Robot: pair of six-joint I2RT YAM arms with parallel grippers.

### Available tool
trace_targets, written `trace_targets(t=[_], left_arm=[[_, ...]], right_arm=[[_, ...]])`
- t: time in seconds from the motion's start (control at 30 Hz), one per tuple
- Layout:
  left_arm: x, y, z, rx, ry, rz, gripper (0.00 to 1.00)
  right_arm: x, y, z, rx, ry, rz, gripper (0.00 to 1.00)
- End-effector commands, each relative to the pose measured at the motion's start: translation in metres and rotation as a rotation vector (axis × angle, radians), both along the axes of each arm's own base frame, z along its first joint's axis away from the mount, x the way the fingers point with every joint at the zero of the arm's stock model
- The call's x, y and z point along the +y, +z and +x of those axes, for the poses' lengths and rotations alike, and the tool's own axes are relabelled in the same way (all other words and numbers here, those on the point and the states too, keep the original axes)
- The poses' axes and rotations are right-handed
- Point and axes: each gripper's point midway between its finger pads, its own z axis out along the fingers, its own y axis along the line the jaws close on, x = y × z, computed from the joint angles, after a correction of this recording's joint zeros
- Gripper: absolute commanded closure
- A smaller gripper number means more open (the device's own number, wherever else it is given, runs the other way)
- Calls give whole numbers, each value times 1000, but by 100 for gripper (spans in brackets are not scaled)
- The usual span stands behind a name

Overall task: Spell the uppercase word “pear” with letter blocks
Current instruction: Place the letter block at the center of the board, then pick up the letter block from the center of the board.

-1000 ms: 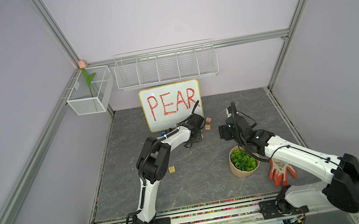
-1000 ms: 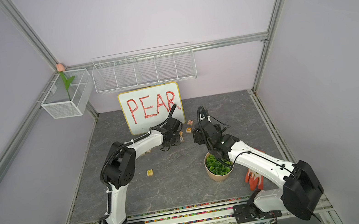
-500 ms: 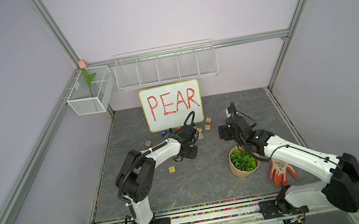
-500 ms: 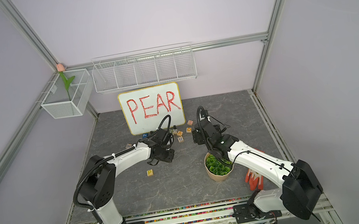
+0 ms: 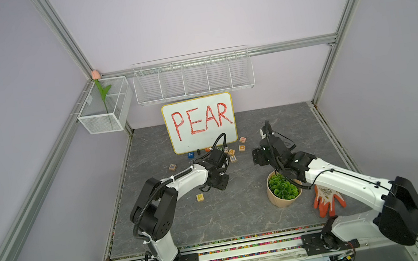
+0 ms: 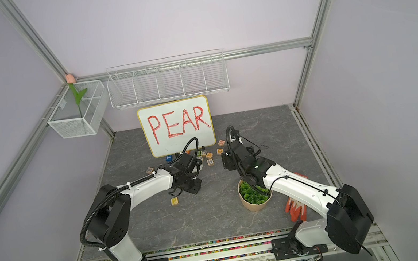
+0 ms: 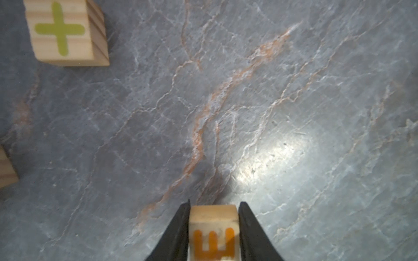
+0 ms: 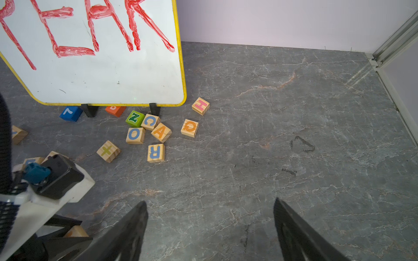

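My left claw (image 7: 214, 204) squeezes the orange E block (image 7: 213, 228), just right of the yellow P block (image 5: 200, 197). My right claw (image 8: 210, 226) is wide apart. The A block (image 8: 161, 132) and R block (image 8: 156, 153) lie far back by the white board (image 8: 101, 74).

Both top views look steeply down from the front over the whole worktop (image 5: 243, 216). Wrist views see it past the left end effector (image 7: 214, 203), closely, and the right end effector (image 8: 210, 201), from higher.

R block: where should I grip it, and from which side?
Come straight down with the open right tool and pinch the R block across the two side faces clear of neighbours: it lies flat, letter up, and the A block crowds one other side.
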Motion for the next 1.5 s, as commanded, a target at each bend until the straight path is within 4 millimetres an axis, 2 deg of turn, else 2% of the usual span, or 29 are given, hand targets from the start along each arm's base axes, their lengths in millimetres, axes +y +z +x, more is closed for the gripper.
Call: trace_targets(t=[0.0, 0.17, 0.27, 0.4, 0.5, 0.67, 0.73, 0.77, 0.9, 1.0, 1.17, 1.27, 1.47], left_arm=[[5, -9, -5, 19, -4, 39, 55], [10, -6, -3, 11, 45, 54, 50], [7, 10, 2, -3, 119, 17, 48], [9, 42, 12, -22, 347, -49, 45], [10, 53, 6, 42, 508, -96, 43], [0, 58, -8, 166, 635, -173, 42], [0, 56, -13, 212, 664, -161, 41], [1, 54, -15, 237, 671, -148, 41], [-7, 51, -19, 337, 718, -174, 42], [-10, 48, -26, 405, 768, -177, 41], [-10, 24, -43, 556, 906, -199, 42], [-5, 13, -43, 593, 985, -197, 43], [4, 7, -36, 605, 1060, -199, 44]], right_arm=[[-5, 4, -2, -19, -24, 6, 11], [-3, 4, -1, -25, -16, 1, 11], [-1, 4, 0, -30, -4, -3, 11], [4, 4, 2, -47, 26, 9, 11], [12, 2, 4, -60, 73, 8, 11], [27, 7, 8, -118, 184, -25, 11], [34, 16, 6, -164, 246, -20, 11], [38, 11, 2, -174, 292, -25, 11], [60, 18, -16, -228, 490, -18, 11], [57, 19, -21, -238, 494, -8, 11], [51, 29, -31, -262, 494, 22, 11], [48, 33, -34, -272, 494, 29, 11], [43, 33, -37, -277, 484, 26, 11]])
